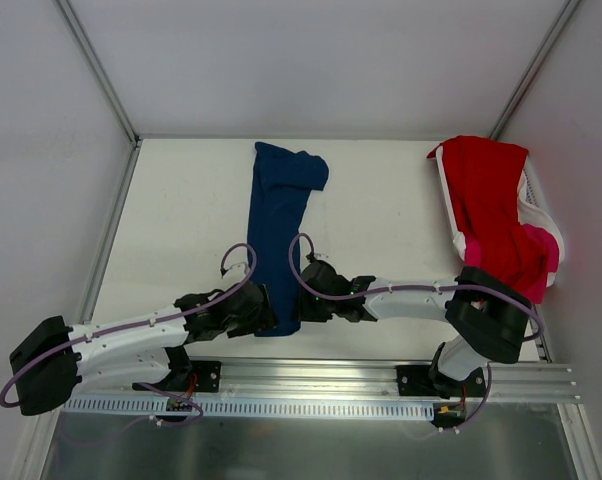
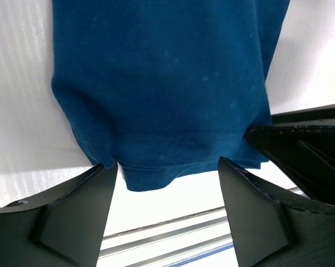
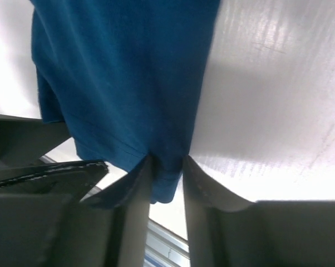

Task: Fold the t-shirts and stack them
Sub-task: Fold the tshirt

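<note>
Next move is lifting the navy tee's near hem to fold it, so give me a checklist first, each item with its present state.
1. Right gripper holds the hem: not yet, still closing on the navy t-shirt.
2. Left gripper holds the hem: not ok, its fingers stand open with the hem lying between them.
3. Shirt folded into a long strip on the table: ok.
4. Far end lies flat: cannot tell, it looks bunched.
5. Red t-shirt and pink t-shirt out of the way: ok, both drape over the basket at the right.
6. Clearance between the grippers: cannot tell, they are close.
</note>
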### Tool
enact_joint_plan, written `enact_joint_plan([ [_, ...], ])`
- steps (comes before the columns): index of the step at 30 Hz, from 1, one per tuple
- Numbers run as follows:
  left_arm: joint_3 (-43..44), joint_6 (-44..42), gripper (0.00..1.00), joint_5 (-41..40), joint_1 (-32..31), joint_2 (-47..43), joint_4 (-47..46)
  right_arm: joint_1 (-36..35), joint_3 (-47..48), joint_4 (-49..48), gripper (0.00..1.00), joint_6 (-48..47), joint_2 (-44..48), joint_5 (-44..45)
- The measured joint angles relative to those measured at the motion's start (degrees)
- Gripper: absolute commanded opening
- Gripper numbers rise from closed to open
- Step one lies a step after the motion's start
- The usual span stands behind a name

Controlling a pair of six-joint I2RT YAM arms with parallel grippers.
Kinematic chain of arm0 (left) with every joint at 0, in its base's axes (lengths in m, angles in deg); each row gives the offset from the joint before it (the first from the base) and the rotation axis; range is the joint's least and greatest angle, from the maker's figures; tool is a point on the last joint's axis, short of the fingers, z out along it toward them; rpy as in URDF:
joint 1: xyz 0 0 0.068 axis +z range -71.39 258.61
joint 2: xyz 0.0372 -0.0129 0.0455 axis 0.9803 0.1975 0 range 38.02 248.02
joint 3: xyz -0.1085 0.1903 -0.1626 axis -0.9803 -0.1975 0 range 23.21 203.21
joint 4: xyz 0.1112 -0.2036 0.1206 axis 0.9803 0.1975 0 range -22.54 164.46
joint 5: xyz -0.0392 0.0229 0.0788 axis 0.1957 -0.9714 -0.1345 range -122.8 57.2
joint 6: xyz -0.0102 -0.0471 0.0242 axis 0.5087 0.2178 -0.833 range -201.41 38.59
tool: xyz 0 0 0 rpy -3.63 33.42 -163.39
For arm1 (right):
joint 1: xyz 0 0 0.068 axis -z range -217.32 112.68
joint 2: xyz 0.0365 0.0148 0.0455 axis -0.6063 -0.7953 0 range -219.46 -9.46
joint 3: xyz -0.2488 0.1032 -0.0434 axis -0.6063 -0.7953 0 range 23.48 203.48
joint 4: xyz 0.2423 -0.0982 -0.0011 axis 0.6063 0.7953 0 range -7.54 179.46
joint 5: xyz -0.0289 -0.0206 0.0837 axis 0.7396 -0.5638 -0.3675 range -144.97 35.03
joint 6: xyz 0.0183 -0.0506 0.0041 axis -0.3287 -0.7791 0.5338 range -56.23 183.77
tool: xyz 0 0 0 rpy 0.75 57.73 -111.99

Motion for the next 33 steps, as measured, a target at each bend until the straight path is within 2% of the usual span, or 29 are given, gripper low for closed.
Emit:
enact_joint_plan([
  [11,-3.4,2.7,0.68,-3.1,-0.2,-6.6,1.5,0.0,0.0,1.2,0.24,0.1,0.0,0.5],
  [15,-3.4,3.5,0.67,-3.5,-0.2,-6.1,1.5,0.0,0.0,1.4,0.05,0.0,-0.2,0.5],
  [17,-3.4,3.9,0.67,-3.9,-0.2,-5.7,1.2,0.0,0.0,1.4,0.00,0.1,-0.3,0.5],
  [29,-3.3,4.6,0.63,-6.3,-0.2,-3.7,-0.5,0.4,0.0,1.4,0.01,0.1,-1.0,0.4],
  [33,-3.3,5.2,0.53,-6.7,-0.2,-3.4,-0.5,0.7,0.0,1.4,0.01,0.3,-1.1,0.4],
])
